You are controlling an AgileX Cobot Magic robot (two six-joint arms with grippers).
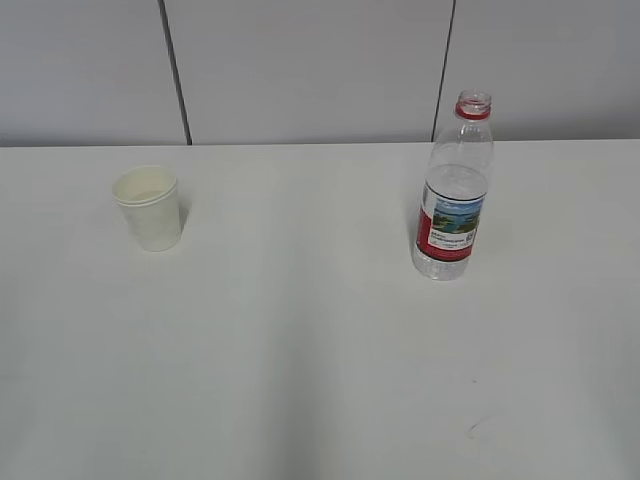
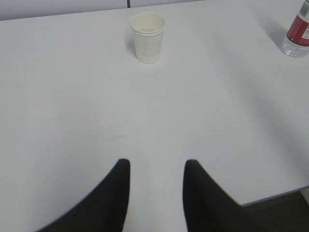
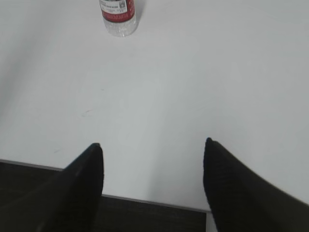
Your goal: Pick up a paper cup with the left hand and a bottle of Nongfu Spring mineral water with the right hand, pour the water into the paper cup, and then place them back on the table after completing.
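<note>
A white paper cup (image 1: 148, 207) stands upright on the left of the white table (image 1: 300, 350). It also shows in the left wrist view (image 2: 148, 36). An uncapped clear bottle (image 1: 455, 190) with a red label and red neck ring stands upright on the right, with clear water inside. Its base shows in the right wrist view (image 3: 118, 17) and at the edge of the left wrist view (image 2: 297, 35). My left gripper (image 2: 157, 164) is open and empty, well short of the cup. My right gripper (image 3: 152, 145) is open and empty above the table's near edge, well short of the bottle. Neither arm shows in the exterior view.
A grey panelled wall (image 1: 310, 60) stands behind the table. The table's near edge (image 3: 145, 199) lies under my right gripper, with dark floor below. Small dark scuff marks (image 1: 470, 428) show on the tabletop at the front right.
</note>
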